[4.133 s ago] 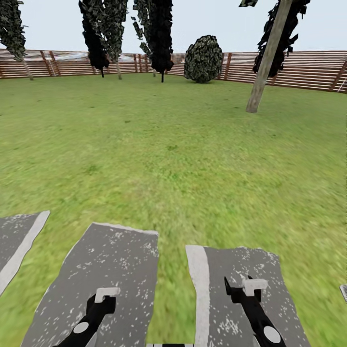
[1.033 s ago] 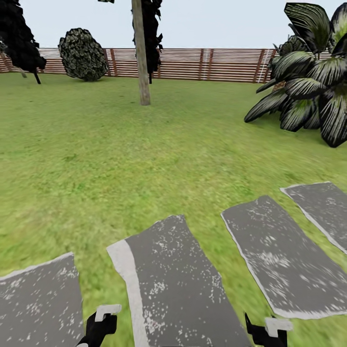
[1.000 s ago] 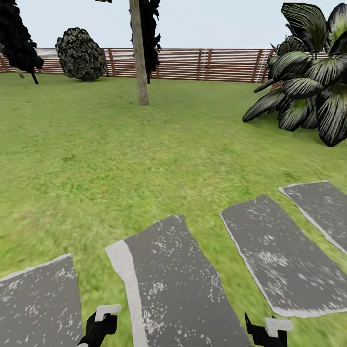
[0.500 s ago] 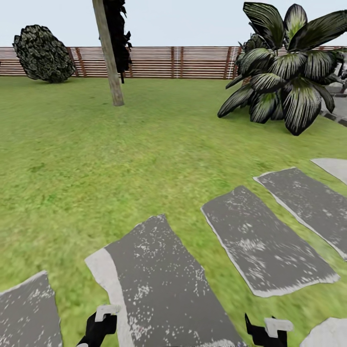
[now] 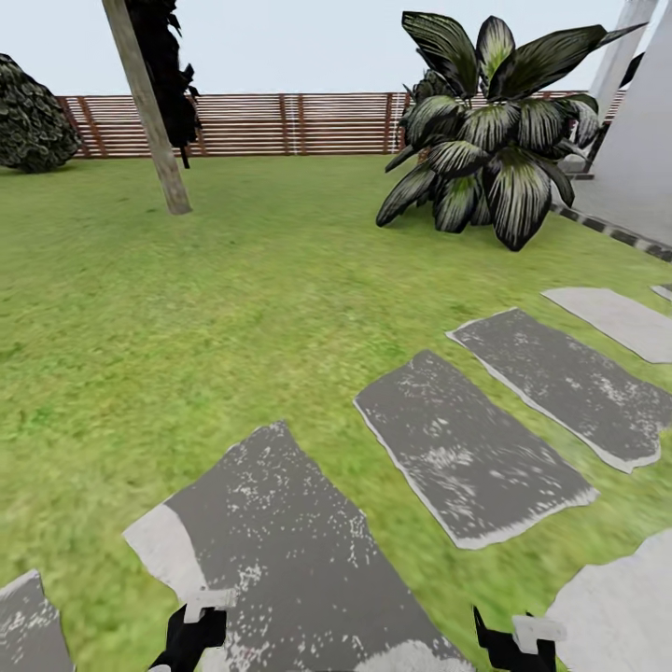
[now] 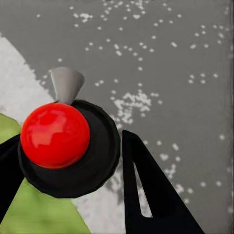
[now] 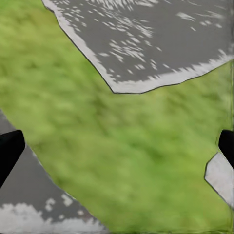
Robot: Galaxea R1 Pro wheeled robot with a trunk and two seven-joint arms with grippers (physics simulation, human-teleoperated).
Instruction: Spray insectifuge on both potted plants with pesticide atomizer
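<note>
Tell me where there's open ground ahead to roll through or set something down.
The widest free patch is the lawn between the tree trunk, the fence and the stepping stones. The stones themselves are bare and flat, curving off to the right. It gets crowded at the big palm and the grey wall beside it.

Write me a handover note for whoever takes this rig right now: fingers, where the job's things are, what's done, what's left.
Left gripper: holding the atomizer.
Right gripper: fingers open, holding nothing.
Position: both grippers low over the grey stepping stones on the lawn; large palm ahead to the right, wooden fence behind.
Atomizer: in the left gripper. Potted plants: not located yet.
Done: atomizer picked up, nothing sprayed.
Left: find and spray both plants.
</note>
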